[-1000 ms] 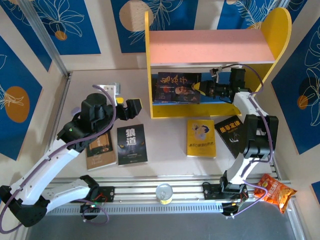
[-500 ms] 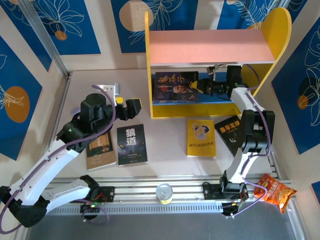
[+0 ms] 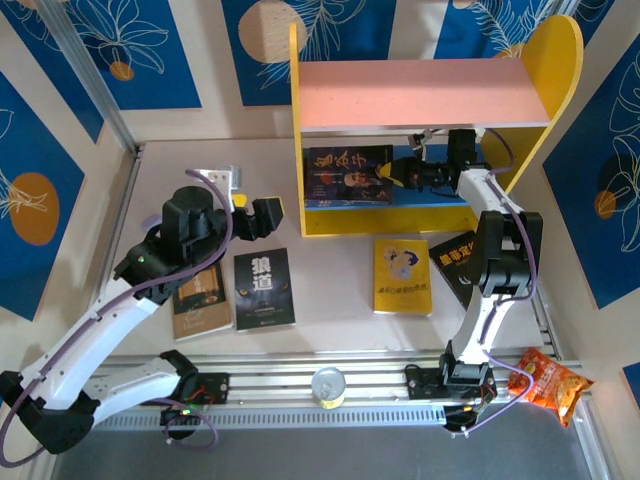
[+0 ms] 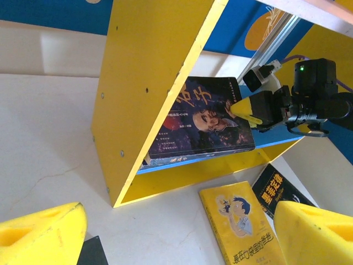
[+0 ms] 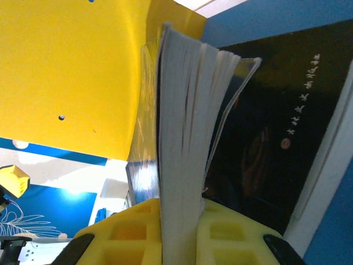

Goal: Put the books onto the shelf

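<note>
Here the right hand (image 3: 388,175) sits inside the lower tier of the shelf (image 3: 420,95), under the pink upper board. Its yellow fingers are clamped on the right edge of the portrait-cover book (image 3: 345,175). That book lies nearly flat on another book on the shelf's blue lower board, cover facing up, left edge close to the straight yellow side panel. In the right wrist view, the hand (image 5: 179,221) pinches the book (image 5: 179,127) edge-on between two yellow pads (image 5: 127,232), with the shelf's yellow panel (image 5: 66,72) behind. A dark glossy cover with small gold characters lies beside the pages; I cannot tell whether it belongs to the same book.

The left hand (image 3: 258,212) hangs over the surface (image 3: 160,170) just left of the shelf, fingers spread wide apart and holding nothing. Its wrist view looks past its yellow fingertips (image 4: 41,232) at the shelf's side panel (image 4: 149,83), the portrait-cover book (image 4: 204,121) and the right hand (image 4: 245,107) gripping it.

Four more books lie flat on the surface in front of the shelf:
- The yellow cartoon book (image 3: 402,276) lies just in front of its middle.
- The black book with the yellow title (image 3: 455,258) lies in front of its right end, partly under the right arm.
- The black book with the white title (image 3: 264,288) lies in front and to the left.
- The tan book (image 3: 200,300) lies further left, partly under the left arm.

An orange snack bag (image 3: 548,382) lies well in front of the shelf, off to its right.
</note>
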